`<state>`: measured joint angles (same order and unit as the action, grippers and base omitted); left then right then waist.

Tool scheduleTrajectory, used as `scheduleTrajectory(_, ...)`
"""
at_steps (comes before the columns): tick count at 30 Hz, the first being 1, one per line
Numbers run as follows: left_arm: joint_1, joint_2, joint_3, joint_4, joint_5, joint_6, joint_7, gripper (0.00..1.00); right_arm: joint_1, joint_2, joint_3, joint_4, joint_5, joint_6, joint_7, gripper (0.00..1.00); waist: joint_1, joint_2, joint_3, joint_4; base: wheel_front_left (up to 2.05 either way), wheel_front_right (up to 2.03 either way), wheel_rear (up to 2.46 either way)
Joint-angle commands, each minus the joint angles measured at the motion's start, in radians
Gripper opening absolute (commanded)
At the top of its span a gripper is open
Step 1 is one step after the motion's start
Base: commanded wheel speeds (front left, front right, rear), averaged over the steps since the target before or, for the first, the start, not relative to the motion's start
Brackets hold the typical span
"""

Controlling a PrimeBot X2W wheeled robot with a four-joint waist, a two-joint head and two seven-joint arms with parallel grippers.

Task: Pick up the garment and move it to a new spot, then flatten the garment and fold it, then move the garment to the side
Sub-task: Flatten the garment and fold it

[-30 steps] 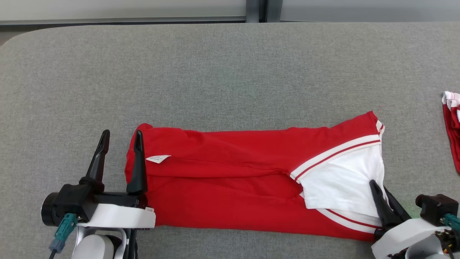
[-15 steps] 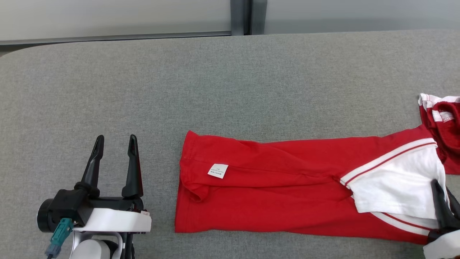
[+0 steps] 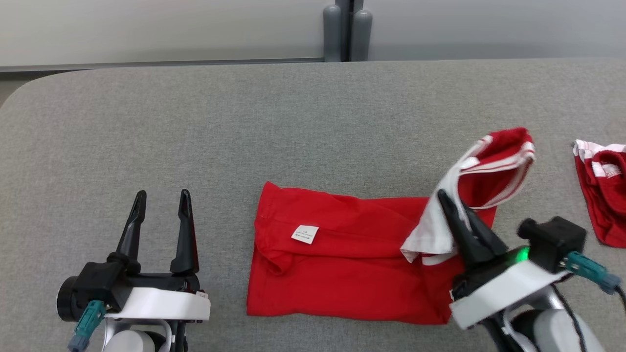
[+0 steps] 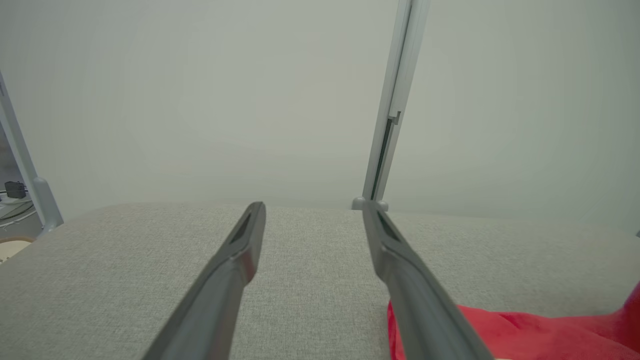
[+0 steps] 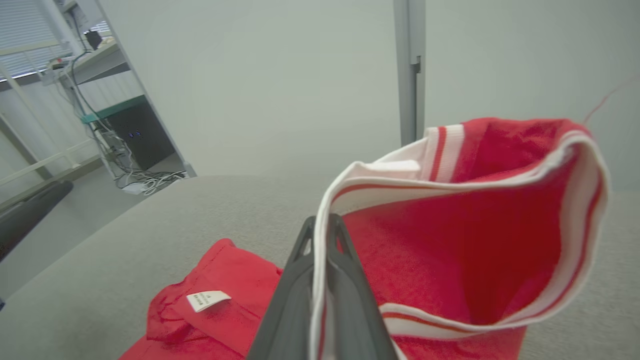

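Note:
The red garment (image 3: 342,264) with white trim lies folded lengthwise on the grey table (image 3: 244,137), a white label (image 3: 304,234) on its left part. My right gripper (image 3: 452,205) is shut on the garment's white-striped right end (image 3: 489,166), which it holds lifted and curled over the red body. In the right wrist view the raised end (image 5: 475,225) hangs pinched in the gripper (image 5: 322,225), the label (image 5: 207,300) below. My left gripper (image 3: 161,200) stands open to the left of the garment, apart from it; in the left wrist view the red cloth (image 4: 525,330) lies right of its fingers (image 4: 240,250).
A second red and white garment (image 3: 604,195) lies bunched at the table's right edge. A grey post (image 3: 347,32) stands behind the table's far edge against a pale wall. Bare table stretches to the left and far side.
The right gripper has lifted the garment's right end and carried it leftward over the body. The head camera has shifted. The left gripper stays open, now apart from the cloth.

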<state>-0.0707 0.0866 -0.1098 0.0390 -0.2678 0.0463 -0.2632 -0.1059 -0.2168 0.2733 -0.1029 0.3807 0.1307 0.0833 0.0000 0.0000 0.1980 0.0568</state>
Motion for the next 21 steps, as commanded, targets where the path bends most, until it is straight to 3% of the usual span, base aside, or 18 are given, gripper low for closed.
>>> scheduleTrajectory(1,-0.014,0.002,0.0,0.0,0.009,0.001,-0.002,1.0,-0.015,0.009,0.018,0.01,0.014,0.0,0.001,0.0,0.0,0.0,0.004,0.012,0.0,0.0,0.0)
scheduleTrajectory(7,-0.037,-0.013,-0.013,0.015,-0.005,-0.001,-0.002,1.0,-0.14,0.109,0.24,0.163,0.085,0.0,-0.045,0.0,0.0,0.0,0.029,0.07,0.0,0.0,0.0)
scheduleTrajectory(15,-0.052,-0.02,-0.016,0.035,-0.005,-0.011,-0.002,1.0,-0.237,0.149,0.424,0.389,0.174,0.0,-0.11,0.0,0.0,0.0,0.05,0.097,0.0,0.0,0.0)
scheduleTrajectory(16,-0.055,-0.02,-0.016,0.039,-0.002,-0.01,-0.001,1.0,-0.249,0.151,0.436,0.409,0.177,0.0,-0.124,0.16,0.0,0.0,0.052,0.097,0.0,0.0,0.0)
scheduleTrajectory(18,-0.061,-0.021,-0.014,0.042,0.002,-0.013,-0.002,1.0,-0.267,0.154,0.466,0.442,0.19,0.0,-0.146,0.61,0.0,0.0,0.054,0.096,0.0,0.0,0.0)
scheduleTrajectory(19,-0.061,-0.021,-0.013,0.044,0.005,-0.014,-0.002,1.0,-0.277,0.155,0.476,0.45,0.19,0.0,-0.163,1.0,0.0,0.0,0.054,0.093,0.0,0.0,0.0)
scheduleTrajectory(21,-0.061,-0.022,-0.01,0.047,0.009,-0.017,-0.002,1.0,-0.296,0.154,0.5,0.449,0.187,0.0,-0.204,1.0,0.0,0.0,0.051,0.087,0.0,0.0,0.0)
